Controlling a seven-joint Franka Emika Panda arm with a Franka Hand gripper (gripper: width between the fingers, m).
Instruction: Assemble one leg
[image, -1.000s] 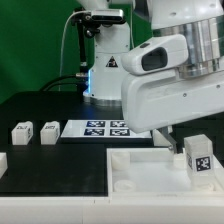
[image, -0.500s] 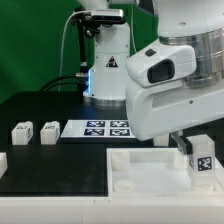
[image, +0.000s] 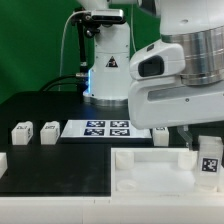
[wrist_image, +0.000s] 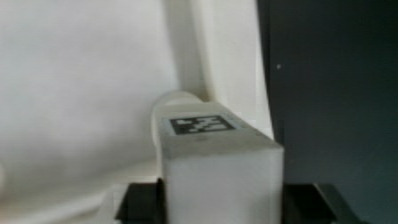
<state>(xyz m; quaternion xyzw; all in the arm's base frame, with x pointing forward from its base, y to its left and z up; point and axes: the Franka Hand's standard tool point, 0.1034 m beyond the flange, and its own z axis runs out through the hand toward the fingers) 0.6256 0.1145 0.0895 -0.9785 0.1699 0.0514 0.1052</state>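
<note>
My gripper (image: 208, 150) is shut on a leg (image: 210, 163), a small white block with a black-and-white tag, and holds it at the right end of the large white tray-like piece (image: 150, 170). In the wrist view the leg (wrist_image: 214, 150) stands between my black fingertips (wrist_image: 139, 205), above the tray piece's rim (wrist_image: 210, 50). Two more legs (image: 21, 132) (image: 49, 131) stand on the black table at the exterior view's left. Another small white block (image: 160, 135) sits half hidden under my arm.
The marker board (image: 106, 128) lies flat behind the tray piece. A white part (image: 3, 163) shows at the exterior view's left edge. My own arm's base (image: 105, 70) stands at the back before a green backdrop.
My arm has moved toward the exterior view's right and slightly down, shifting the leg in the tray piece's right corner along with it. The tray piece has slid slightly right; the other parts have not moved.
</note>
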